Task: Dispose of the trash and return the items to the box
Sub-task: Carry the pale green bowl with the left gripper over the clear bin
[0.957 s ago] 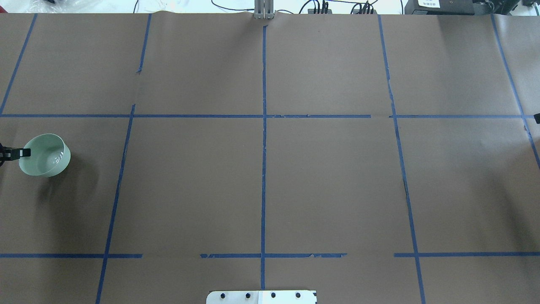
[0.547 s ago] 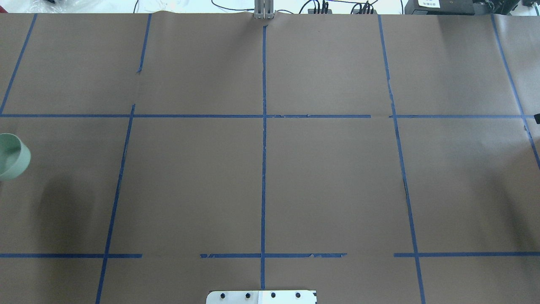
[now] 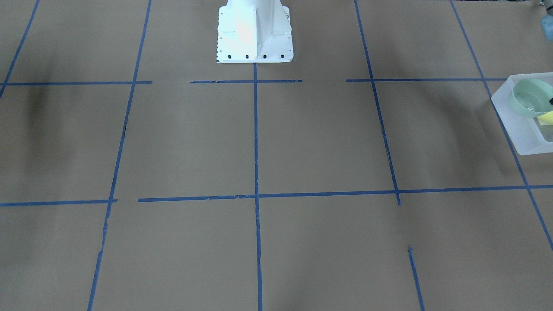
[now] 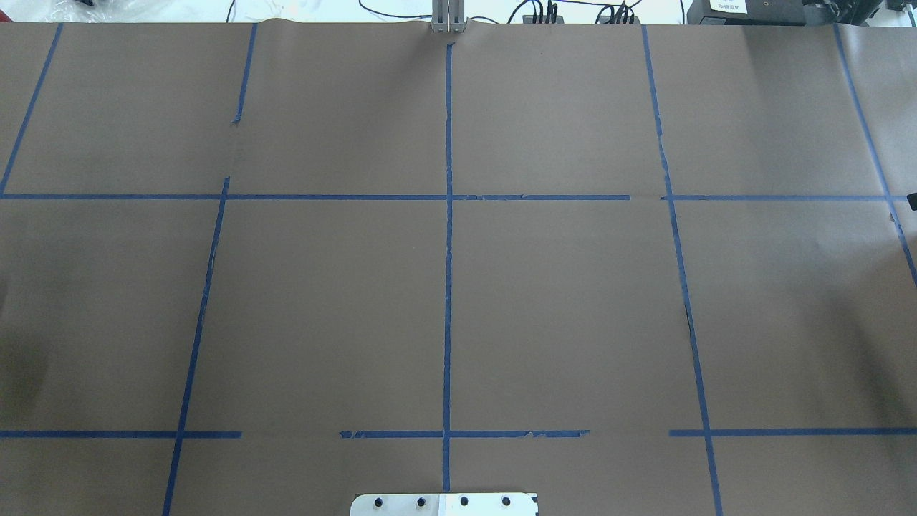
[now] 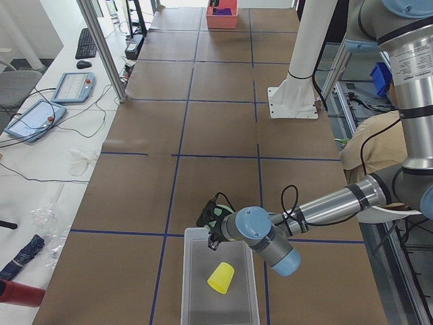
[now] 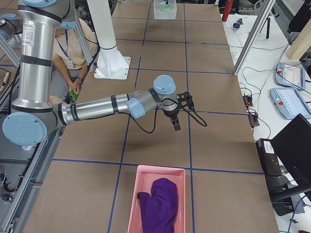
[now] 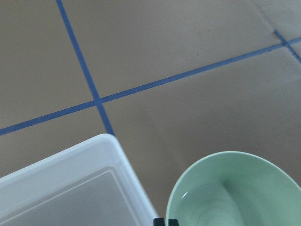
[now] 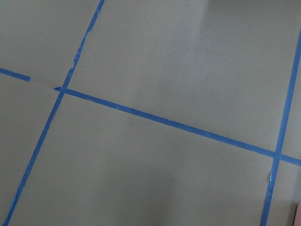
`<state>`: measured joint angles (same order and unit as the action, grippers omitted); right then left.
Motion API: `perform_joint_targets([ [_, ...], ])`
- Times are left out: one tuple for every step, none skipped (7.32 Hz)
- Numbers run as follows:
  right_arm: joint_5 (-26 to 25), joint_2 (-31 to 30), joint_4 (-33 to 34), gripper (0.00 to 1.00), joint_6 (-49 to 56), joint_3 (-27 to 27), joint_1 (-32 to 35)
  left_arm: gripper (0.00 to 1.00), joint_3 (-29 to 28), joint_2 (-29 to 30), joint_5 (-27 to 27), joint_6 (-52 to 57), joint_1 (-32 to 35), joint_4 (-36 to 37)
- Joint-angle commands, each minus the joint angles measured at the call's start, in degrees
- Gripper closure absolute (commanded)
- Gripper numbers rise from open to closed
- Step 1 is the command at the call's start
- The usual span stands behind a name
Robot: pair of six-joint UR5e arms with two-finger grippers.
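Bowl (image 3: 529,97) has left the overhead view, now at box (image 3: 525,139).

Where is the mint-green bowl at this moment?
At the front-facing view's right edge, on the robot's left: the mint-green bowl is over the end of the translucent bin nearer the robot, just beside the yellow cup inside.

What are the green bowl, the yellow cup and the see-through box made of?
The green bowl is probably plastic, maybe glazed ceramic: it is smooth and glossy, with a bright glint inside. The yellow cup is likely plastic: even, bright color and a matte look. The box looks like frosted plastic: cloudy, translucent walls with rounded corners.
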<state>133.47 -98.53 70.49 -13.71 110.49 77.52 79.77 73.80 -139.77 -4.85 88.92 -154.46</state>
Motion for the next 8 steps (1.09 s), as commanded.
perform_joint_targets([
  [0.0,0.1,0.0,0.0,0.0,0.1,0.0,1.0,-0.8,2.8,0.3,9.7,5.1,9.1],
  [-0.1,0.3,0.0,0.0,-0.1,0.1,0.0,1.0,-1.7,4.2,1.3,9.8,5.1,9.4],
  [0.0,0.4,0.0,0.0,-0.2,0.1,0.0,1.0,-3.5,5.6,4.0,9.8,5.1,9.3],
  [-0.1,0.5,0.1,0.0,-0.2,0.0,0.0,1.0,-3.8,6.4,7.5,9.3,5.0,9.3],
  [-0.1,0.5,0.1,0.0,-0.1,-0.1,0.0,0.94,-3.7,6.9,10.9,7.9,4.9,9.4],
  [-0.1,0.4,0.1,0.0,-0.1,-0.2,0.0,0.74,-3.5,7.0,10.7,6.6,4.7,9.0],
  [-0.1,0.3,0.0,0.0,-0.1,-0.1,0.0,0.69,-3.4,7.0,10.6,6.6,4.6,8.8],
  [-0.1,0.3,0.0,0.0,-0.1,-0.1,0.0,0.67,-3.3,7.0,10.6,6.5,4.5,8.7],
])
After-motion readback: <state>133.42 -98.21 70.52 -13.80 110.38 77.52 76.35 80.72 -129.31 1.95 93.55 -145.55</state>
